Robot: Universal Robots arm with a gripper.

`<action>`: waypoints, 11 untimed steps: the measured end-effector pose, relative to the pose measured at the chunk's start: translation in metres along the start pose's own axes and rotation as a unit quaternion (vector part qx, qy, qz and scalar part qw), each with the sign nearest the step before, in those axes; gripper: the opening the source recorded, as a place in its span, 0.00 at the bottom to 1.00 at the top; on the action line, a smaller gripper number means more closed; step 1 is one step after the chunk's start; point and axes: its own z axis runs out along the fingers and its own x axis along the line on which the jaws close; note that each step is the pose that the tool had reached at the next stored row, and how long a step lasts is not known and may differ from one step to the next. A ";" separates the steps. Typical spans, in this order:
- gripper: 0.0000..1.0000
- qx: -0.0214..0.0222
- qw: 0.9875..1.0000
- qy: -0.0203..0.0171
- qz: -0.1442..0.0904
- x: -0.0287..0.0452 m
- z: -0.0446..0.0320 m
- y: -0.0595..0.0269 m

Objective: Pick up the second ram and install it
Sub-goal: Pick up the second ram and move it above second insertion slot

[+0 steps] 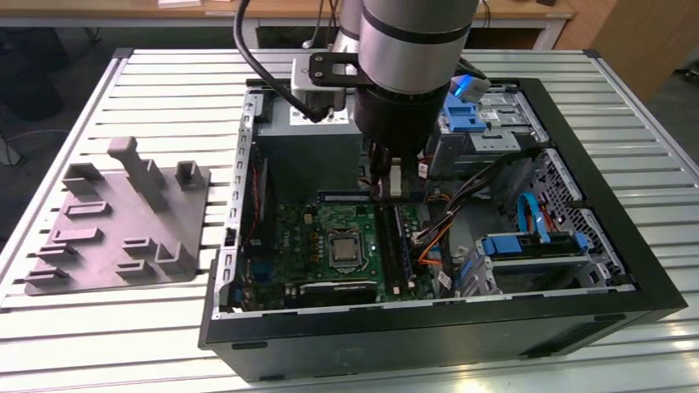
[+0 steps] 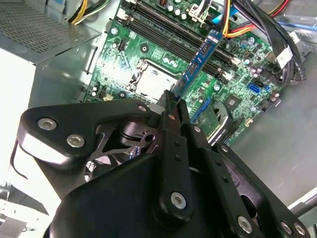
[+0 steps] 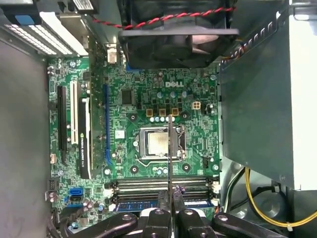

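Hand (image 2: 174,101) around slim bluish-green ram (image 2: 200,57)

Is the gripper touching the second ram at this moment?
Touching. In the second wrist view the gripper is shut on the middle of the second ram, with no gap showing between them.

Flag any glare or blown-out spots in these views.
Second wrist view: panel next to the motherboard is blown out white, with glare on the board itself. First wrist view: washed-out white strip past the grey box. Exterior view: glare spots on the metal table slats.
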 end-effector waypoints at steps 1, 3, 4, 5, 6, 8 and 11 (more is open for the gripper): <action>0.14 0.000 1.000 0.000 0.000 0.0003 0.0013 -0.0003; 0.14 0.000 1.000 0.000 0.000 0.0010 0.0041 -0.0007; 0.14 0.000 1.000 0.000 0.000 0.0014 0.0052 -0.0009; 0.14 0.000 1.000 0.000 0.000 0.0019 0.0062 -0.0011; 0.14 0.000 1.000 0.000 0.000 0.0024 0.0072 -0.0015; 0.14 0.000 1.000 0.000 0.000 0.0025 0.0085 -0.0032; 0.14 0.000 1.000 0.000 0.000 0.0024 0.0099 -0.0059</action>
